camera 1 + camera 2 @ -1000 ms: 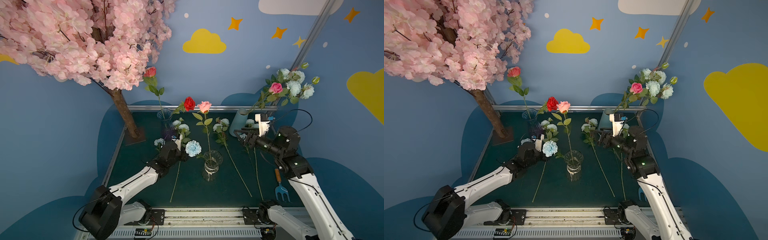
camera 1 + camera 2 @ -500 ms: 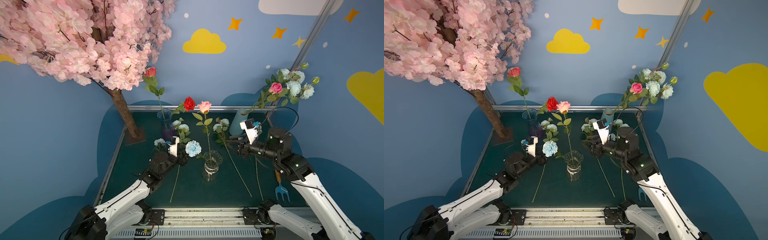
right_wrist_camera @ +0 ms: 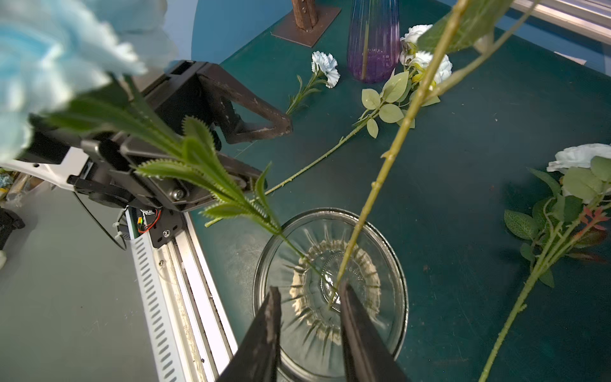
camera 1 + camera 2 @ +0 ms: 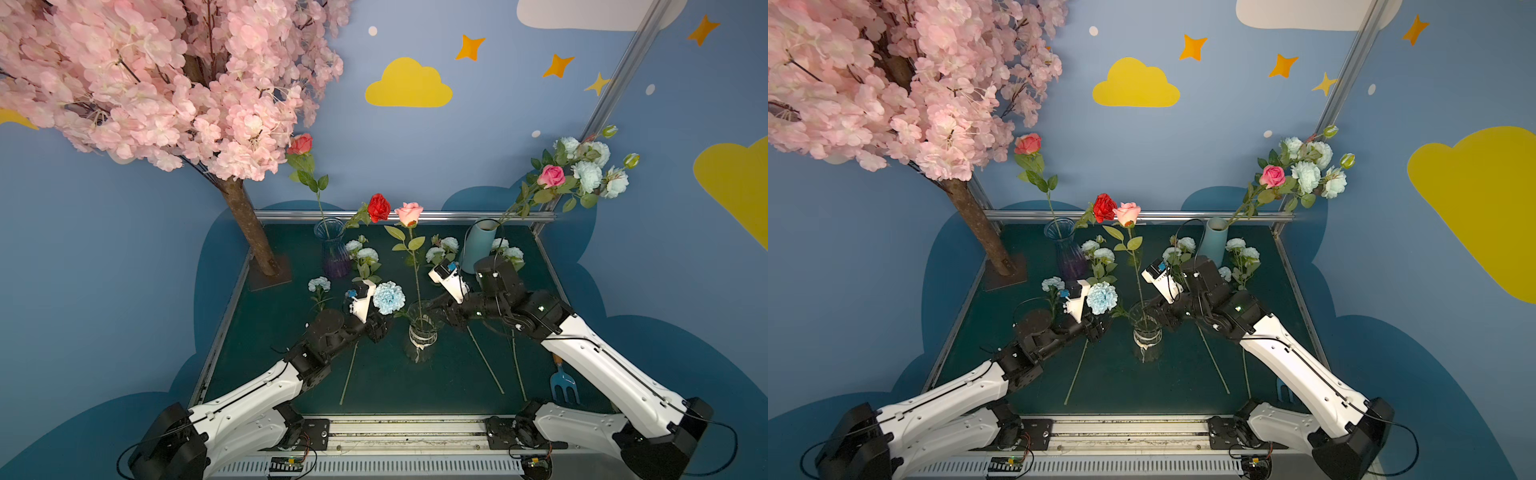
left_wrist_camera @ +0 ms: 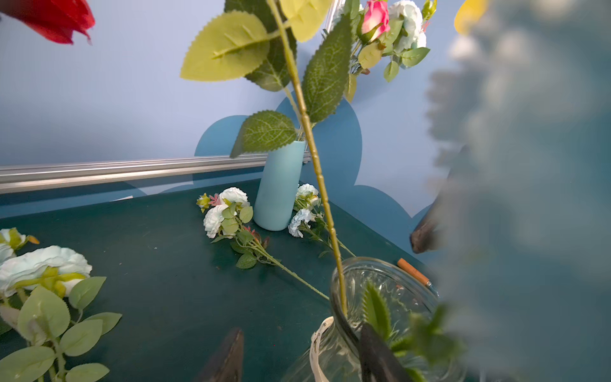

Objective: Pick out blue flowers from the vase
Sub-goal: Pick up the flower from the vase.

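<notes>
Beside the left pincer (image 4: 376, 328), blue flower (image 4: 388, 297) leans.

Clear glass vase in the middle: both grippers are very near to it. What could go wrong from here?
1. The pale blue ruffled carnation shares the clear glass vase with the tall pink rose; pulling one stem may drag the other out too.
2. The right gripper stands over the vase's rim, jaws apart; a push there could tip the vase.
3. The open left gripper may catch the carnation's toothed leaves, not its stem.
</notes>
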